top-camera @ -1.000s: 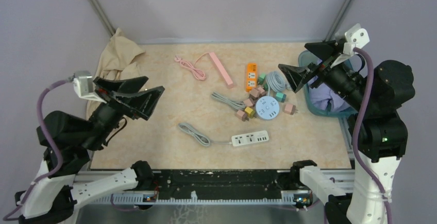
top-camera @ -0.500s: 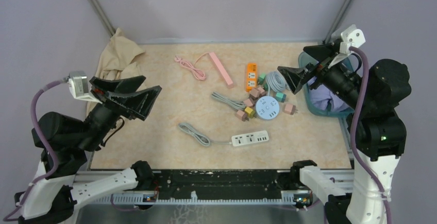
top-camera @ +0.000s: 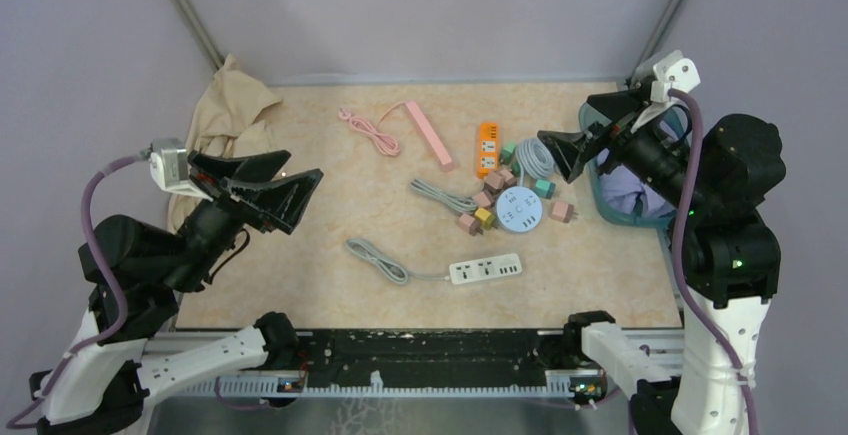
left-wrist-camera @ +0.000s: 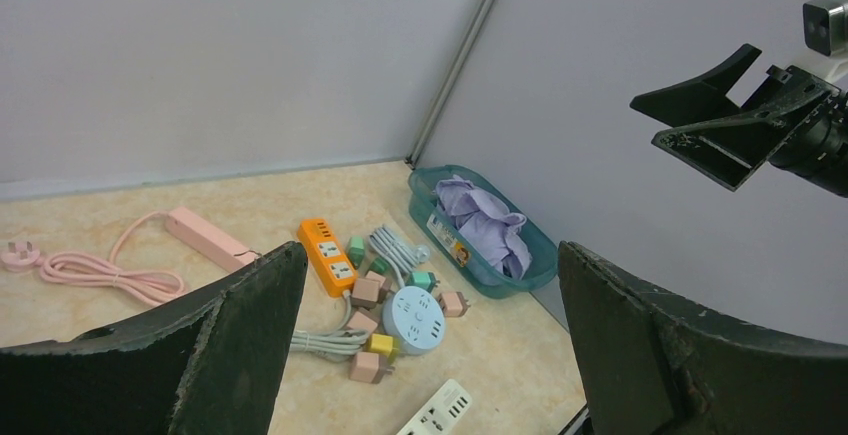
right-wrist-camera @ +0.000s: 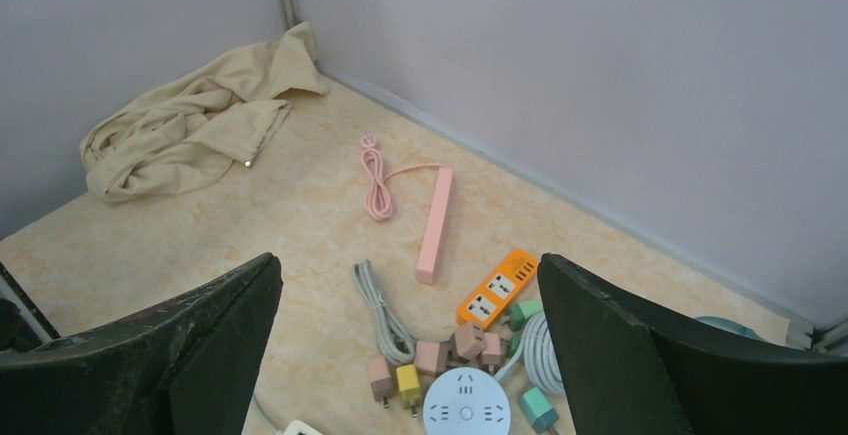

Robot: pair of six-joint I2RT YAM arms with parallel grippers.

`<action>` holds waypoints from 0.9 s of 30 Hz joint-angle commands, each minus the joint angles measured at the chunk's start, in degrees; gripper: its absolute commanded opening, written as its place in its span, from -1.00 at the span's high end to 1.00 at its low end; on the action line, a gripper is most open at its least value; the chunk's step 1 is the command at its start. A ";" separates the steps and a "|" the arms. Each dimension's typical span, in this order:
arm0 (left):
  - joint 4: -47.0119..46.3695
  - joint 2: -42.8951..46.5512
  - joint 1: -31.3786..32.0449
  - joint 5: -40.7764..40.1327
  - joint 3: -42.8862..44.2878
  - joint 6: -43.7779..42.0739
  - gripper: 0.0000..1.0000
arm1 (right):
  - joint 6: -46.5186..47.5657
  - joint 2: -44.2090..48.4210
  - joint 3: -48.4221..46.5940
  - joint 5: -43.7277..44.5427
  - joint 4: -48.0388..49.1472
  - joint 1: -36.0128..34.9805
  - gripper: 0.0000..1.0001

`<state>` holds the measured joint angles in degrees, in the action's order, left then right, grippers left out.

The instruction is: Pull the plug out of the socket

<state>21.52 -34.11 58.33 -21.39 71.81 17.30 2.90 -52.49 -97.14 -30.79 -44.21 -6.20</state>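
Light bright, even, diffuse; seems to fall from above, source itself not in frame. Shadows soft and short: thin ones under the cables (top-camera: 378, 257) on the table (top-camera: 300, 285) ahead of the left gripper (top-camera: 298, 167) and right gripper (top-camera: 563, 123). Table top matte, walls (top-camera: 420, 15) flat lilac-grey. Top view sharp throughout. Wrist views: scene beyond the fingers (left-wrist-camera: 240, 335) crisp; fingers themselves near-black, underexposed, slightly soft close to the lens. Corner poles (left-wrist-camera: 455, 60) stay straight to the frame edges

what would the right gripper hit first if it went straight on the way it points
Probably a wall on the far side of the table; the right gripper is open, and depth is unclear.
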 commanded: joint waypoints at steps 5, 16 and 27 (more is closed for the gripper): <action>-0.42 -0.16 -0.30 -0.59 -0.62 -0.59 -1.00 | -0.35 0.59 -0.41 1.60 1.73 0.48 -0.98; -0.19 -0.96 -0.24 -0.15 -0.63 -1.14 -1.00 | -0.42 0.72 -0.32 1.98 1.92 0.46 -0.98; -0.16 -0.92 -0.30 0.10 -0.98 -1.17 -1.00 | -0.35 0.81 -0.02 2.22 1.85 0.48 -0.98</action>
<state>21.54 -34.79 58.35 -21.47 71.09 16.86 2.92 -52.38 -97.12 -29.54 -44.21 -6.20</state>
